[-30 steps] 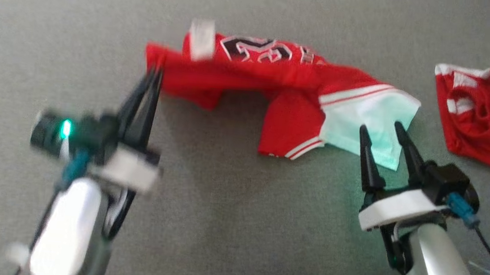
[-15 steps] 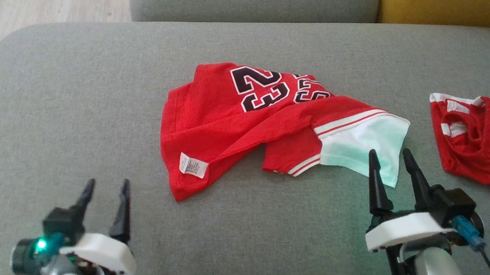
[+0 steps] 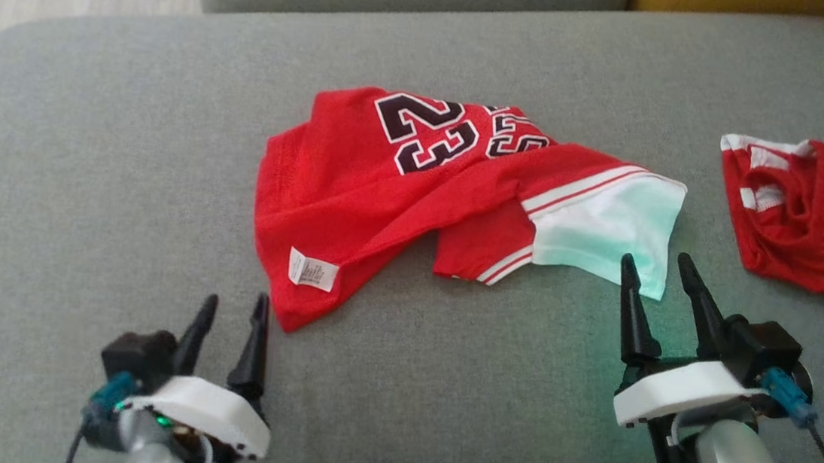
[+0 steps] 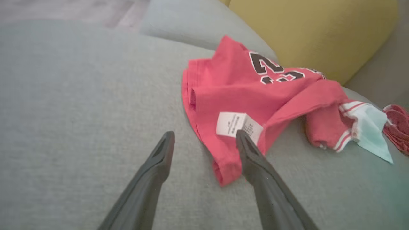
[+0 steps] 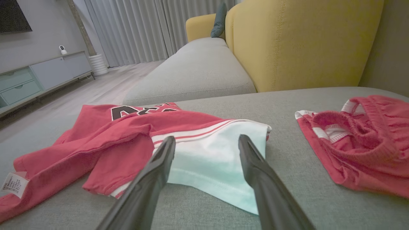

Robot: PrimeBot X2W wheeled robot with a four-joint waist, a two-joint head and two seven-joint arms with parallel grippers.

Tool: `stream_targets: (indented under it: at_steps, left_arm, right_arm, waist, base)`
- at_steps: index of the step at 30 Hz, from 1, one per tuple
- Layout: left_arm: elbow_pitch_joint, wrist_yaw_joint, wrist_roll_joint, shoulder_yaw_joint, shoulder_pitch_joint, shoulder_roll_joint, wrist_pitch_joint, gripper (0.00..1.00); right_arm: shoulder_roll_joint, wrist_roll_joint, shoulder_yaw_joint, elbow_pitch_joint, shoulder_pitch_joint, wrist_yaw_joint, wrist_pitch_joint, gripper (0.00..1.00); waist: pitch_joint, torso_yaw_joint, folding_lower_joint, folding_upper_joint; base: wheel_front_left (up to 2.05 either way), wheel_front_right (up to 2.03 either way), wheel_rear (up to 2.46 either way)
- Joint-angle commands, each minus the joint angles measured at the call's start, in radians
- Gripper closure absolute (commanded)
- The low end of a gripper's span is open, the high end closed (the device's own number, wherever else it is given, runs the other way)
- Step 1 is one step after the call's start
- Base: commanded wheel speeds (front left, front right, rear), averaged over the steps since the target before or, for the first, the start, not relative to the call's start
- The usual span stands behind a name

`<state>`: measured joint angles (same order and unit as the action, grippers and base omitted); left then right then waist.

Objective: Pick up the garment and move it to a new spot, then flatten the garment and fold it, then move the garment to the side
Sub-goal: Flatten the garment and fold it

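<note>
Nearest the robot, the left gripper (image 3: 235,304) has its fingers spread and holds nothing, its tips just beside the jersey's near hem corner. The right gripper (image 3: 656,261) is likewise spread and empty, with its tips at the near edge of the white sleeve (image 3: 608,231); whether they touch it I cannot tell. The red jersey (image 3: 385,199) lies crumpled on the grey sofa cushion (image 3: 83,192), beyond both grippers. Its long axis runs across the cushion, from that hem corner on the left to the sleeve on the right. A white label (image 3: 312,269) shows by the hem, and the number 23 (image 3: 425,133) faces up at the far side. Red shorts (image 3: 814,217) lie apart, further right.
</note>
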<state>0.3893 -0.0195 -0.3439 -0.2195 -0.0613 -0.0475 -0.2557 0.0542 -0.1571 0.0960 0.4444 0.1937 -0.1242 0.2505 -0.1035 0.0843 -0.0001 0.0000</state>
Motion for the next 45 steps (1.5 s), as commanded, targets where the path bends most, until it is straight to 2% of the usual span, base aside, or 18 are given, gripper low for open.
stream_targets:
  at_steps: [1, 8, 14, 18, 19, 20, 21, 22, 28, 34, 39, 40, 42, 43, 45]
  left_arm:
    - [-0.015, -0.008, -0.021, 0.019, -0.048, -0.003, -0.006, 0.0]
    - [0.082, -0.028, -0.163, -0.025, -0.093, -0.003, -0.006, 0.0]
    - [0.123, -0.062, -0.187, -0.051, -0.135, -0.003, -0.006, 0.0]
    - [0.151, -0.059, -0.2, -0.056, -0.155, -0.003, -0.006, 0.0]
    - [0.159, -0.059, -0.199, -0.061, -0.159, -0.003, -0.006, 0.14]
    - [0.166, -0.06, -0.198, -0.067, -0.162, -0.003, -0.006, 0.6]
    - [0.168, -0.06, -0.199, -0.07, -0.165, -0.003, -0.006, 0.9]
    - [0.168, -0.06, -0.199, -0.07, -0.169, -0.003, -0.006, 1.0]
    - [0.169, -0.057, -0.159, -0.073, -0.18, -0.003, -0.006, 1.0]
    - [0.166, -0.061, -0.135, -0.066, -0.185, -0.003, -0.006, 1.0]
    - [0.153, -0.061, -0.121, -0.058, -0.188, -0.003, -0.006, 1.0]
    - [0.149, -0.062, -0.118, -0.058, -0.19, -0.003, -0.006, 1.0]
    - [0.144, -0.063, -0.109, -0.054, -0.191, -0.003, -0.006, 1.0]
    - [0.138, -0.062, -0.105, -0.048, -0.191, -0.003, -0.006, 1.0]
    - [0.127, -0.057, -0.098, -0.035, -0.188, -0.003, -0.006, 1.0]
  right_arm:
    - [-0.004, 0.004, 0.03, -0.024, 0.036, -0.007, 0.011, 0.0]
    - [-0.004, 0.017, 0.028, -0.018, 0.072, -0.007, 0.011, 0.0]
    - [-0.004, 0.019, 0.015, -0.013, 0.083, -0.007, 0.011, 0.0]
    - [-0.004, 0.018, 0.005, 0.002, 0.086, -0.007, 0.011, 0.0]
    - [-0.004, 0.018, 0.001, 0.008, 0.087, -0.007, 0.011, 0.0]
    - [-0.004, 0.018, -0.006, 0.015, 0.088, -0.007, 0.011, 0.0]
    - [-0.004, 0.019, -0.013, 0.022, 0.09, -0.007, 0.011, 0.0]
    - [-0.004, 0.022, -0.022, 0.032, 0.091, -0.007, 0.011, 0.0]
    - [-0.004, 0.031, -0.083, 0.091, 0.109, -0.007, 0.011, 0.0]
    - [-0.004, 0.024, -0.1, 0.13, 0.138, -0.007, 0.011, 0.0]
    - [-0.004, -0.009, -0.092, 0.257, 0.18, -0.007, 0.011, 0.0]
    - [-0.004, -0.026, -0.091, 0.292, 0.192, -0.007, 0.011, 0.11]
    - [-0.004, -0.026, -0.083, 0.348, 0.213, -0.007, 0.011, 0.87]
    - [-0.004, -0.032, -0.076, 0.372, 0.219, -0.007, 0.011, 1.0]
    - [-0.004, -0.037, -0.064, 0.398, 0.23, -0.007, 0.011, 1.0]
  waist:
    - [-0.018, 0.012, 0.0001, 0.0]
    - [-0.071, 0.043, 0.0001, 0.0]
    - [-0.103, 0.052, 0.0001, 0.0]
    - [-0.12, 0.055, 0.0001, 0.0]
    - [-0.124, 0.056, 0.0001, 0.0]
    - [-0.128, 0.057, 0.0001, 0.0]
    - [-0.132, 0.058, 0.0001, 0.0]
    - [-0.136, 0.058, 0.0001, 0.0]
    - [-0.158, 0.044, 0.0001, 0.0]
    - [-0.176, 0.025, 0.0001, 0.0]
    - [-0.193, 0.006, 0.0001, 0.0]
    - [-0.197, 0.002, 0.0001, 0.0]
    - [-0.197, -0.006, 0.0001, 0.0]
    - [-0.196, -0.01, 0.0001, 0.0]
    - [-0.191, -0.014, 0.0001, 0.0]
  base:
    - [0.0, 0.0, 0.0]
    - [0.0, 0.0, 0.0]
    - [0.0, 0.0, 0.0]
    - [0.0, 0.0, 0.0]
    - [0.0, 0.0, 0.0]
    - [0.0, 0.0, 0.0]
    - [0.0, 0.0, 0.0]
    - [0.0, 0.0, 0.0]
    - [0.0, 0.0, 0.0]
    - [0.0, 0.0, 0.0]
    - [0.0, 0.0, 0.0]
    - [0.0, 0.0, 0.0]
    - [0.0, 0.0, 0.0]
    - [0.0, 0.0, 0.0]
    - [0.0, 0.0, 0.0]
